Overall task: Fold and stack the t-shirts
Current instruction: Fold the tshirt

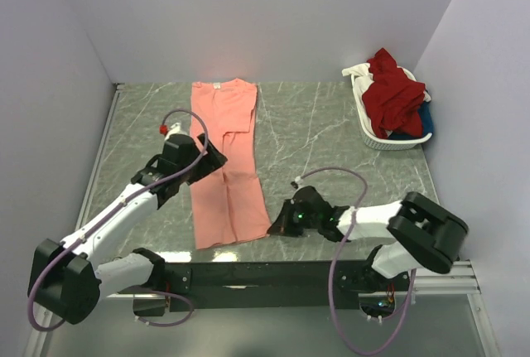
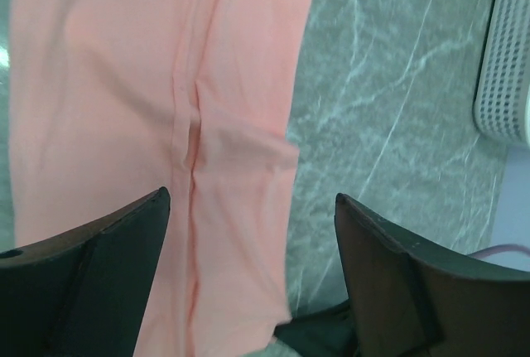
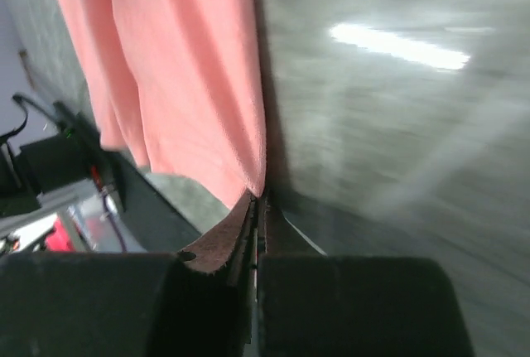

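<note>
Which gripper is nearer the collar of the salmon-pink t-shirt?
Left. The left gripper hangs open over the middle of the salmon-pink t-shirt; the right gripper is shut on its near hem corner, the end farthest from the collar.

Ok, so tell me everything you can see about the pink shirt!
The pink shirt is soft, plain salmon cloth, folded into a long narrow strip with a few gentle creases running along it. It lies flat on the gray table, neck end far from the arms, with a tiny white label there. The right claw is shut on its near right corner. The left claw hangs open over its middle; I cannot tell if it touches.
</note>
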